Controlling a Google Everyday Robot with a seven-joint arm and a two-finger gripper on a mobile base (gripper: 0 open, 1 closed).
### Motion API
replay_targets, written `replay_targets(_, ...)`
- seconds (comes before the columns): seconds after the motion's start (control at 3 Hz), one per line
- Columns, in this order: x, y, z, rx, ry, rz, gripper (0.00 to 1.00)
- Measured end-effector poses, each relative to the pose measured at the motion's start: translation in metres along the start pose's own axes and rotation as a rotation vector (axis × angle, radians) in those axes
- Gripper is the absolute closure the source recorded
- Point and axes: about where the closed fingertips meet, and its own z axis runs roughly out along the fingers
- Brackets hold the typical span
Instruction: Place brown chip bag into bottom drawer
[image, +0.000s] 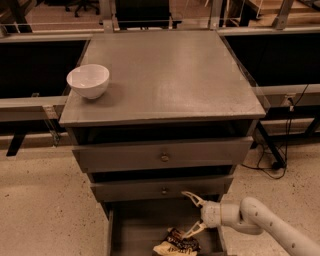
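The claw (193, 214) hangs over the right part of the open bottom drawer (142, 225), its two fingers (192, 197) spread wide with nothing between them. One finger points up toward the front of the middle drawer (130, 190); the other angles down toward the bag (176, 243). Whether that lower tip touches the bag cannot be told. The white arm (265, 225) reaches in from the near right corner of the scene.

The bag lies on the floor of the bottom drawer, at its near edge and right of centre, just below and left of the claw. Its dark brown part is toward the claw, and its cream-tan end lies nearer and to the left.

Above, the middle drawer and the top drawer (120, 156) each stick out a little, stepped like stairs, and each has a small round knob (164, 190) at the centre. The grey tabletop (170, 75) carries a white bowl (88, 80) near its left edge. Dark cables (280, 150) hang to the right of the cabinet, over the speckled floor (40, 210).
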Motion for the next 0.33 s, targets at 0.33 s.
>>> replay_targets(0.33,0.0000,-0.0004,0.0000,0.000,-0.001,0.001,0.00)
